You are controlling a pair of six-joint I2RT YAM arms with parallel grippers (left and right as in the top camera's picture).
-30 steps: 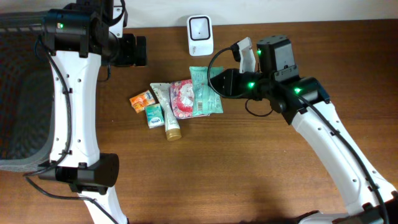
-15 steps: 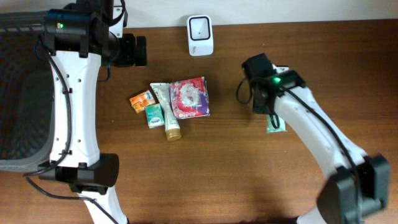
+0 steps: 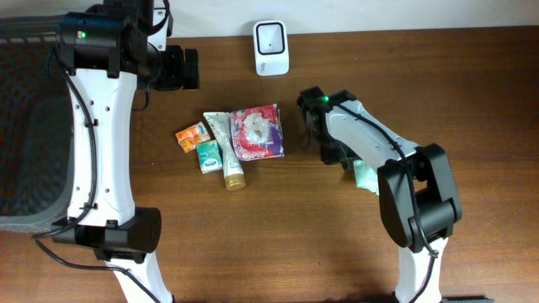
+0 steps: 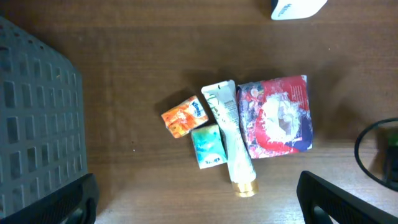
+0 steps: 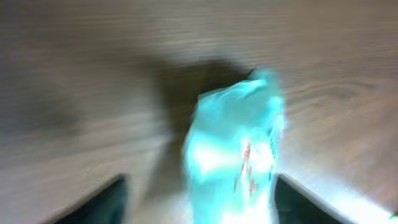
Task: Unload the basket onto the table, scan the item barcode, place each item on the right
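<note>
The right gripper is seen with its fingers spread. The teal packet stands between them at the centre of the right wrist frame, and no pinch is evident. In the overhead view the packet is found right of centre, largely covered by the right arm and well apart from the scanner at top centre. The barcode may go unread if the packet is left face-down or is knocked aside by the arm. The left gripper is held wide and empty above the pile. The right wrist picture is heavily blurred. No barcode can be made out, nor can it be told whether the packet rests on the table.
</note>
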